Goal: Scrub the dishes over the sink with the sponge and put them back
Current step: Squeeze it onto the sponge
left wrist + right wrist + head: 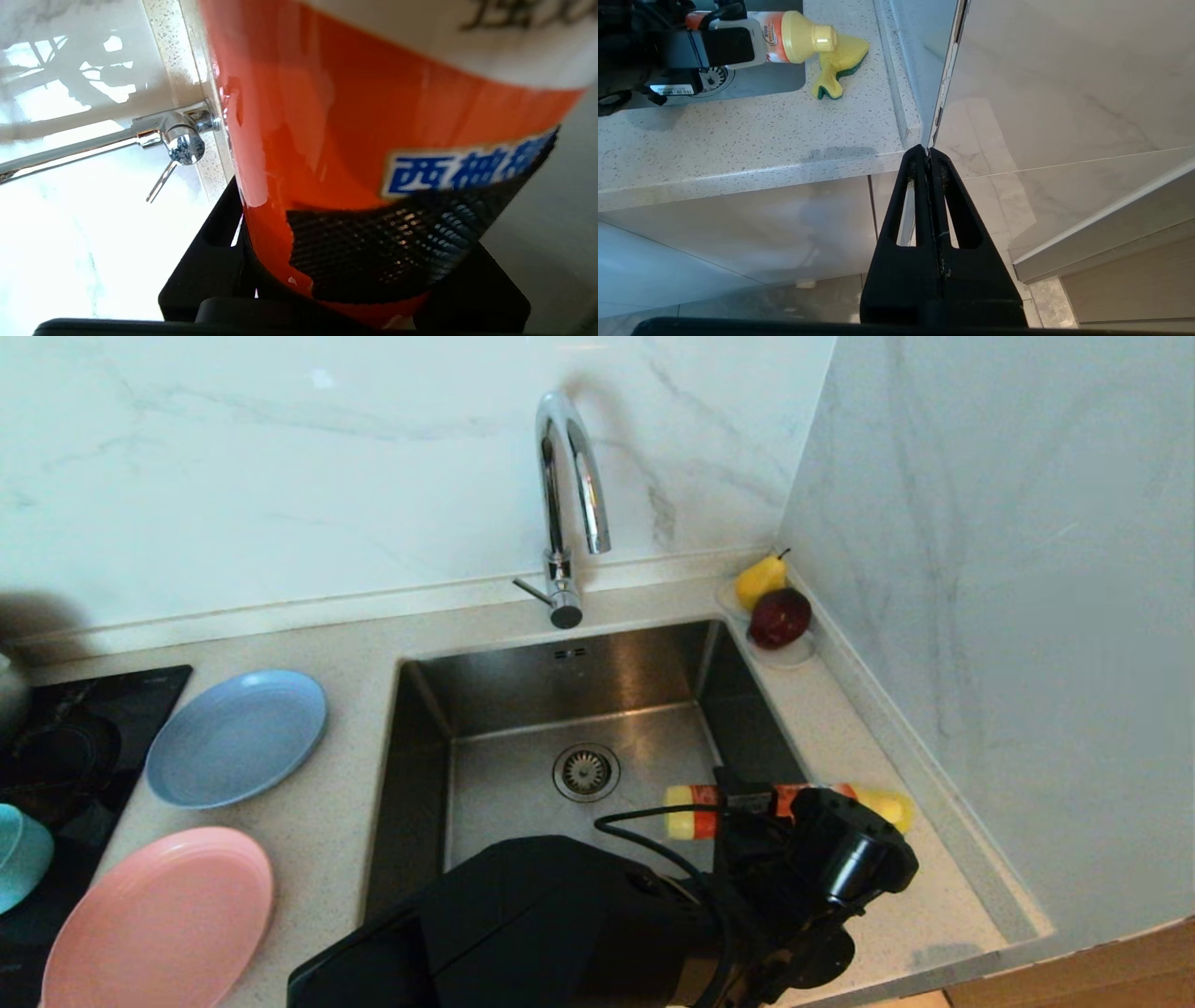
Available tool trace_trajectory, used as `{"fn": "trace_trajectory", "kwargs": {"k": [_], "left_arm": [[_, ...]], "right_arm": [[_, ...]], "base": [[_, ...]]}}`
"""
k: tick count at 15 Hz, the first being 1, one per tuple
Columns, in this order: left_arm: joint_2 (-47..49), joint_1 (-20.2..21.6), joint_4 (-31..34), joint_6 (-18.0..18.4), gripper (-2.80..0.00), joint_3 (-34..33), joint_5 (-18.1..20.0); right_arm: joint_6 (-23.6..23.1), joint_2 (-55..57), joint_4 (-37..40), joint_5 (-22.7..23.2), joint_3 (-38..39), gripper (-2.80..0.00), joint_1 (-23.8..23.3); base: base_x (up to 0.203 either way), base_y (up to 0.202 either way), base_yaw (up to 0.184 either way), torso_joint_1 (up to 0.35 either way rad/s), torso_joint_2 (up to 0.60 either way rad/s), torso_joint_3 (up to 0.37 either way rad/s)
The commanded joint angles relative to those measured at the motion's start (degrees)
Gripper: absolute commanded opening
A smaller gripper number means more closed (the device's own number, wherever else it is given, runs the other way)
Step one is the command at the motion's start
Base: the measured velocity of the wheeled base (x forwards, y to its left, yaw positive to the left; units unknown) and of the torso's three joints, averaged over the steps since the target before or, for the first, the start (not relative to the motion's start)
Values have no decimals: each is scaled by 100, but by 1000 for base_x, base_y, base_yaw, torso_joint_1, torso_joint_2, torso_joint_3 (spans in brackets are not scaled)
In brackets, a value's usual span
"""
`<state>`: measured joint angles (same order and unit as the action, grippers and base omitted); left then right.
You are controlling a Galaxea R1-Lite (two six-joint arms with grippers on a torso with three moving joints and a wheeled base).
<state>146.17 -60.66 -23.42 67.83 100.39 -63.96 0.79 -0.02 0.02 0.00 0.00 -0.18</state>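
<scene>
My left fingers (747, 803) held the orange detergent bottle (728, 800) sideways, nozzle over the sponge (840, 65) on the tabletop (896, 896) beside the sink (560, 681); a squeeze came next, I judged, right fingers (930, 154) shut, idle.

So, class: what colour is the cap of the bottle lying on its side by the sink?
Yellow. The bottle's cap shows best in the right wrist view.

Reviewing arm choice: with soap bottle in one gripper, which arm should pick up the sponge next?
Right. The left gripper is occupied holding the detergent bottle over the sink; the right gripper is shut and empty.
</scene>
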Motion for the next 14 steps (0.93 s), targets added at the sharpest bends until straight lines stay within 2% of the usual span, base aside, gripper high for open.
{"fn": "trace_trajectory", "kwargs": {"k": [1, 14], "left_arm": [[26, 2, -14, 37, -280, -28, -37], [42, 10, -8, 63, -280, 203, -43]], "right_arm": [[1, 2, -2, 0, 0, -280, 1], [1, 10, -2, 0, 0, -280, 1]], "base": [[0, 0, 0, 0, 0, 0], [0, 0, 0, 0, 0, 0]]}}
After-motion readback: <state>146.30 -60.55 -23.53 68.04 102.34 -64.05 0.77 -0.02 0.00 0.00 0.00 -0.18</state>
